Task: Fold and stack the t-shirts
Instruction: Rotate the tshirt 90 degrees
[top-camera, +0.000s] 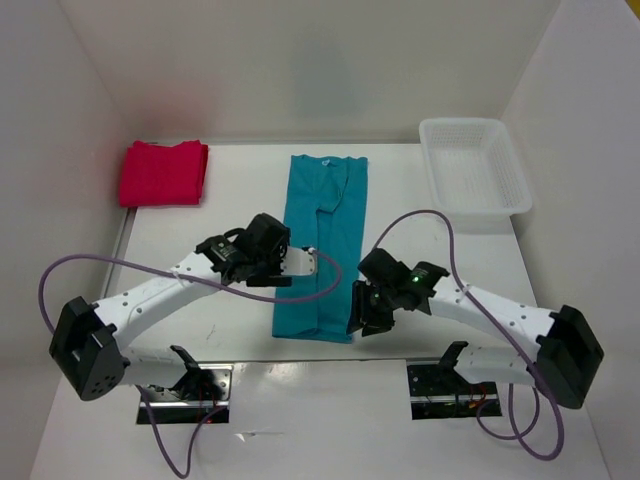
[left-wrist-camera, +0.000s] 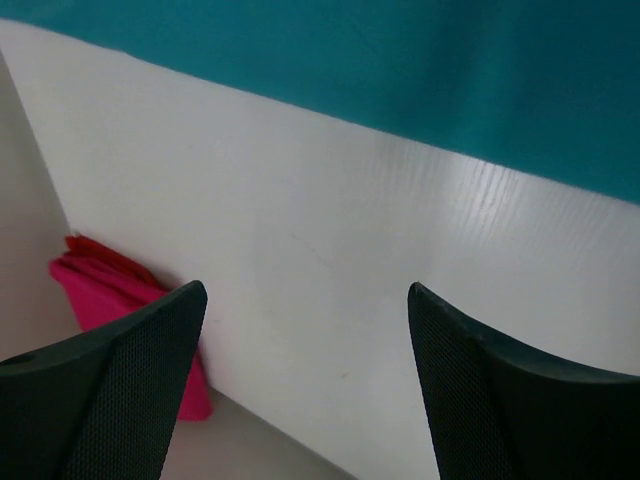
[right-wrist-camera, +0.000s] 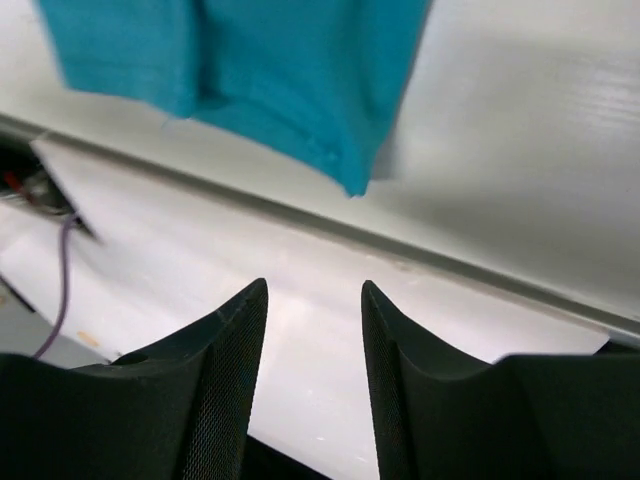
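You are holding both empty: left pincer (left-wrist-camera: 305, 300) wide open, right pincer (right-wrist-camera: 315, 290) half-parted. Be pinching both near corners of the teal t-shirt (top-camera: 322, 215) evenly, folding toward its collar.

Nothing here can be read from where I stand. The teal t-shirt (top-camera: 318, 250) lying on the surface has a tiny pale tag (top-camera: 326, 158) at its neck, but it is far too small to make out any print or number.
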